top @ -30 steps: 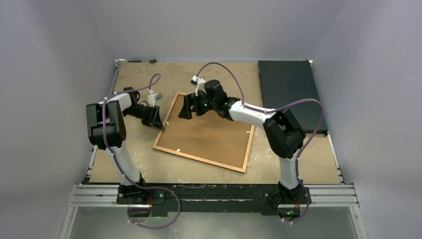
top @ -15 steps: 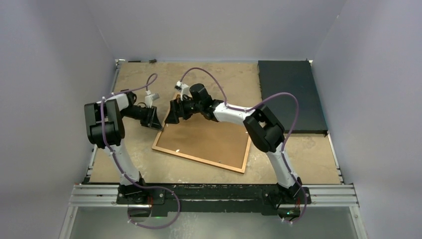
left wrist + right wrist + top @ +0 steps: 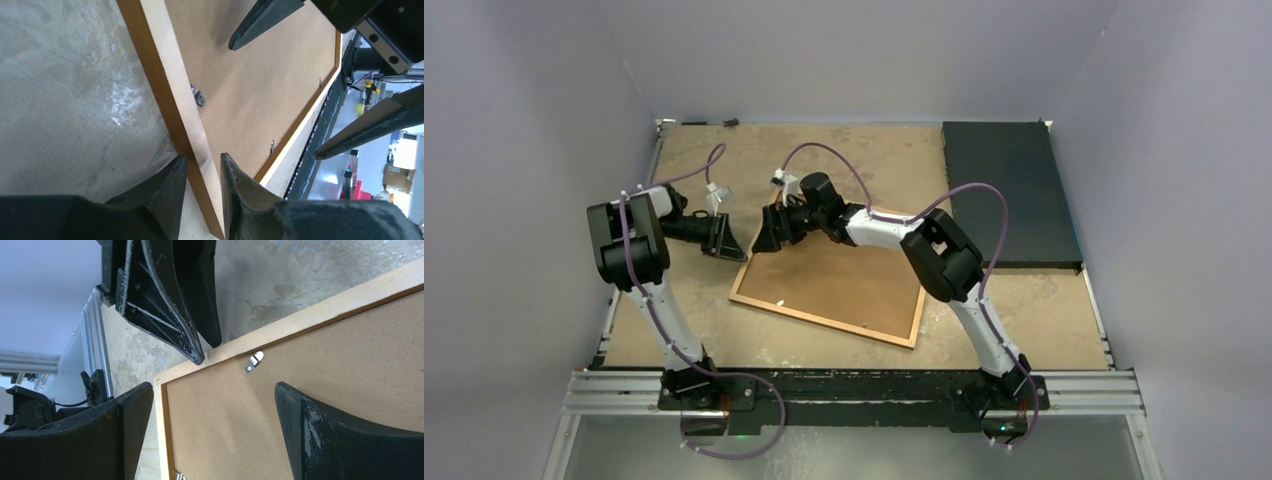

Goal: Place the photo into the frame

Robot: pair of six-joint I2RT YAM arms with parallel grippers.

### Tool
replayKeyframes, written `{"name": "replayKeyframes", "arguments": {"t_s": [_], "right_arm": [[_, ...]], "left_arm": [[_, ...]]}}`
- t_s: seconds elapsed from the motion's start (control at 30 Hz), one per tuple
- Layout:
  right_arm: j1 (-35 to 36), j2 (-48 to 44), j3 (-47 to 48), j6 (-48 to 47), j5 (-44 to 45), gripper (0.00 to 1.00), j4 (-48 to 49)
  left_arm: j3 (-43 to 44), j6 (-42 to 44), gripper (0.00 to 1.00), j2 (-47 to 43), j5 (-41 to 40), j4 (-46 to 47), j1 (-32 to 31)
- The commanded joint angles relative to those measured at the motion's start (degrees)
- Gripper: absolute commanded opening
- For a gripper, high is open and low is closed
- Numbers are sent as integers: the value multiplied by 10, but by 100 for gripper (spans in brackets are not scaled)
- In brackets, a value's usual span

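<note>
The frame (image 3: pixel 844 275) lies face down on the table, plain brown board back up, with thin orange-brown edges. My left gripper (image 3: pixel 739 252) is at its left edge. In the left wrist view the fingers (image 3: pixel 202 157) stand closed on either side of the wooden rail (image 3: pixel 170 75). My right gripper (image 3: pixel 769 238) hovers open over the board near the middle of the frame's left edge, jaws wide apart (image 3: pixel 212 385). A small metal clip (image 3: pixel 254 361) sits just ahead of it by the rail. The photo is not in view.
A dark black slab (image 3: pixel 1004 190) lies at the table's back right. More metal clips (image 3: pixel 198 96) sit along the frame's inner edge. The left gripper's fingers (image 3: pixel 192 340) are close in front of the right gripper. Side walls enclose the table.
My right gripper has moved left across the board toward the middle of the frame's left edge. My left arm has shifted slightly left. The frame has not visibly moved.
</note>
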Motion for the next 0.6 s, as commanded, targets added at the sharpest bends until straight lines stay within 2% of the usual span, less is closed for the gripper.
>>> {"name": "replayKeyframes", "arguments": {"t_s": [0.0, 0.1, 0.17, 0.57], "right_arm": [[5, 9, 27, 3, -15, 93, 19], [9, 15, 31, 4, -17, 93, 21], [11, 20, 33, 6, -19, 93, 25], [21, 43, 48, 13, -27, 93, 29]], "left_arm": [[-13, -42, 27, -14, -3, 76, 7], [-44, -121, 20, -43, -47, 161, 8], [-55, -141, 15, -56, -64, 193, 8], [-54, -121, 13, -32, -54, 169, 8]]}}
